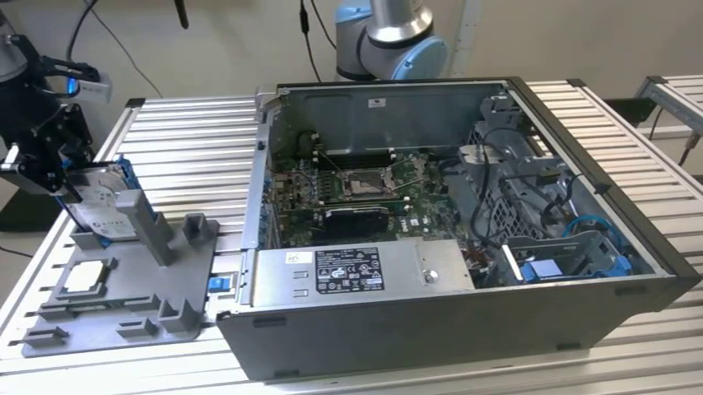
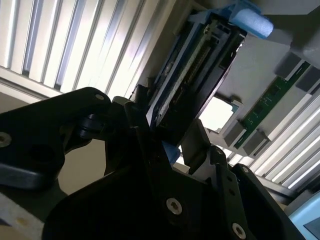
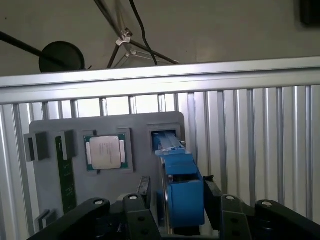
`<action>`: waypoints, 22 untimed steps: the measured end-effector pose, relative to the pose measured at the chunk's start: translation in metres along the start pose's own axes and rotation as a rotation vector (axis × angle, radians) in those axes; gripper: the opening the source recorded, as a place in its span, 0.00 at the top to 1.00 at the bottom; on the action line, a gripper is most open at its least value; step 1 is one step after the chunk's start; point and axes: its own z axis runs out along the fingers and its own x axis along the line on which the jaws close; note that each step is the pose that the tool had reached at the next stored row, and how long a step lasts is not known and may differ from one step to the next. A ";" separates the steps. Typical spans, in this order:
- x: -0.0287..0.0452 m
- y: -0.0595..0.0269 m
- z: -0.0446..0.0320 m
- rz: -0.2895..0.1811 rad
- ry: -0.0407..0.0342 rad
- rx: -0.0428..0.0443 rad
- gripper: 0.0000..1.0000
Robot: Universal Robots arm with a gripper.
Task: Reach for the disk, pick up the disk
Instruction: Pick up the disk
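The disk stands on edge, leaning a little, at the back of a grey moulded plastic tray on the exterior view's left. It is a flat silver metal slab with a white label, rimmed by a bright blue plastic bracket. In the first wrist view the bracket's blocky blue end faces the camera. In the second wrist view the disk is seen along its dark edge.

The black gripper sits astride the disk's upper end in both wrist views; it is open, not clamped on.

Beside the disk's slot a square silver chip lies flat in its recess. The tray rests on a ribbed aluminium table, next to an open dark metal computer case.
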 end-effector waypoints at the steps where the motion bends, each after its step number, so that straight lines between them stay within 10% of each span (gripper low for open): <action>1: 0.0000 0.0000 0.0000 0.000 -0.0001 0.0001 0.00; 22: 0.0003 0.0020 0.0101 -0.007 -0.0093 -0.0005 0.00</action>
